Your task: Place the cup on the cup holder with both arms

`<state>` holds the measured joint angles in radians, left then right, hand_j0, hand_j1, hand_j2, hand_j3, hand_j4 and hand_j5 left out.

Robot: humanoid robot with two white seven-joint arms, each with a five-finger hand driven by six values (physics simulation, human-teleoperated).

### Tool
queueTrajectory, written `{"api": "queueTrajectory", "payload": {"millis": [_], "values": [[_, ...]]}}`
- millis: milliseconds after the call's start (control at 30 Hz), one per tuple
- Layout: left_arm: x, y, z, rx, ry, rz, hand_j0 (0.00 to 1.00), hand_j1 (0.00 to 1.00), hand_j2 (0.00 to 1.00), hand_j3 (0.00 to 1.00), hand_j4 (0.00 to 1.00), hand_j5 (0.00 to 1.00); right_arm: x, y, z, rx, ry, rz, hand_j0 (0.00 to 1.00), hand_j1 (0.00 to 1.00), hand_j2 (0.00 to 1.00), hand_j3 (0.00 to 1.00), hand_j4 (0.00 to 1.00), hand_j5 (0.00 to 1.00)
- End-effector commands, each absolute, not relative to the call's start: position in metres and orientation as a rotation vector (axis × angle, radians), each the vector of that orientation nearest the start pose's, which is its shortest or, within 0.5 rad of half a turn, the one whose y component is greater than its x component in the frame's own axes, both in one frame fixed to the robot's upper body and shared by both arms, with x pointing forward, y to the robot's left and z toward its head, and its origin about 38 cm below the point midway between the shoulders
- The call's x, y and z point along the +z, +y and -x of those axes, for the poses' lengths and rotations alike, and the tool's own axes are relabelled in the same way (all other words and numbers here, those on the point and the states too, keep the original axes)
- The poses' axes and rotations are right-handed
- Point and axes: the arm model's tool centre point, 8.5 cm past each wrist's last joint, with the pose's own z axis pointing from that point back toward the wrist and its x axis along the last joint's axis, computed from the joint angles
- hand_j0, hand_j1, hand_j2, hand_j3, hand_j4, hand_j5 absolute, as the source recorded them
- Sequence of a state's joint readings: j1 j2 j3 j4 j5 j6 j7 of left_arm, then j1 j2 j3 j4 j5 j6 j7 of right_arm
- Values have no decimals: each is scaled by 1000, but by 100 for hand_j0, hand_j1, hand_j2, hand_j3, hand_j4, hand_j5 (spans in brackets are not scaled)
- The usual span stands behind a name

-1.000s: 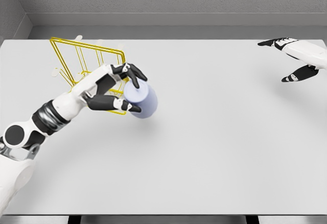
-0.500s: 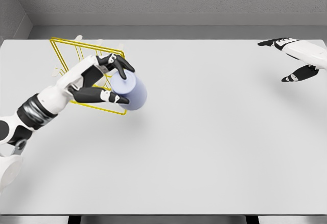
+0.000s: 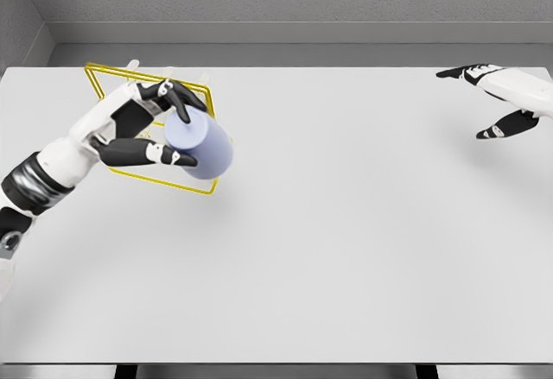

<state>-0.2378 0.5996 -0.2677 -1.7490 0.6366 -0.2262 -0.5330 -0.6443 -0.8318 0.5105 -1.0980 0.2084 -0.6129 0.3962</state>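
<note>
1. The left hand (image 3: 143, 129) is clamping the cup (image 3: 199, 146), with dark fingers (image 3: 177, 98) wrapping over its top and the thumb pressing in beneath it.
2. The cup, pale blue and tipped on its side, is sticking out to the right of that hand (its rounded body is pointing toward the table's middle).
3. Behind and under the hand, the yellow wire cup holder (image 3: 112, 77) is standing on the white table (image 3: 346, 241); the cup is overlapping the holder's near right corner, though whether it is touching the wire cannot be told.
4. The left forearm is running down from the hand toward the lower left edge.
5. Well apart, at the far right, the right hand (image 3: 497, 103) is hanging over the table with fingers spread and holding nothing.
</note>
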Motion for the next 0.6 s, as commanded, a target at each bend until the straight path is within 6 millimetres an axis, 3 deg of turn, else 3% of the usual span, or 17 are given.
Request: {"api": "queueTrajectory", "payload": {"millis": [0, 267, 567], "values": [[229, 264, -375, -824, -1876, 607, 35, 35, 35, 35, 35, 35, 216, -411, -464, 1578, -1481, 475, 100, 100, 100, 100, 100, 100], [234, 266, -377, -828, -1885, 603, 35, 35, 35, 35, 35, 35, 214, -409, -464, 1578, -1482, 470, 100, 100, 100, 100, 100, 100], [255, 276, -386, -829, -1909, 564, 35, 35, 35, 35, 35, 35, 213, -409, -464, 1574, -1481, 469, 100, 100, 100, 100, 100, 100]]}}
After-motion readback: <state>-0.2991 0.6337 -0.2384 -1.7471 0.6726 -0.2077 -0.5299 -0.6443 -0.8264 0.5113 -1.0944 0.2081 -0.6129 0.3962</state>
